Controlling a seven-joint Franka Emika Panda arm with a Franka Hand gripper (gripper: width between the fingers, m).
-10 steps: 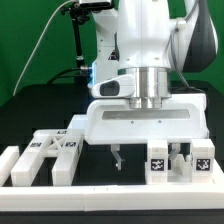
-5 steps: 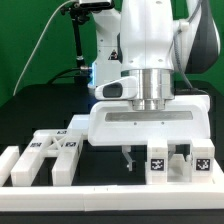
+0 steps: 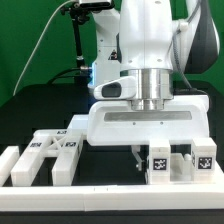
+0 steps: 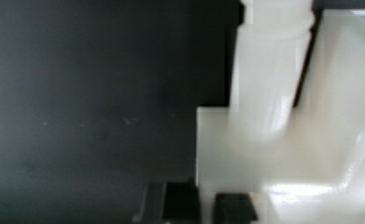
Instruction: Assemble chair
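Note:
My gripper (image 3: 138, 155) hangs low over the black table, its two fingers drawn together with the thin edge of a white part between them. It stands just to the exterior view's left of a white tagged chair piece (image 3: 158, 165), and whether it touches that piece I cannot tell. A second tagged piece (image 3: 203, 160) stands further right. More white chair parts with tags (image 3: 50, 155) lie at the exterior view's left. In the wrist view the dark fingertips (image 4: 204, 205) sit at the edge of a white part with a tall post (image 4: 277, 90).
A low white border rail (image 3: 100, 190) runs along the front of the table. The arm's broad white hand body (image 3: 145, 125) hides the table behind it. Black tabletop (image 4: 90, 100) lies beside the white part.
The fingers have gone from wide apart to half closed to together. The arm has stayed in place and the two tagged white pieces have shifted slightly to the exterior view's right.

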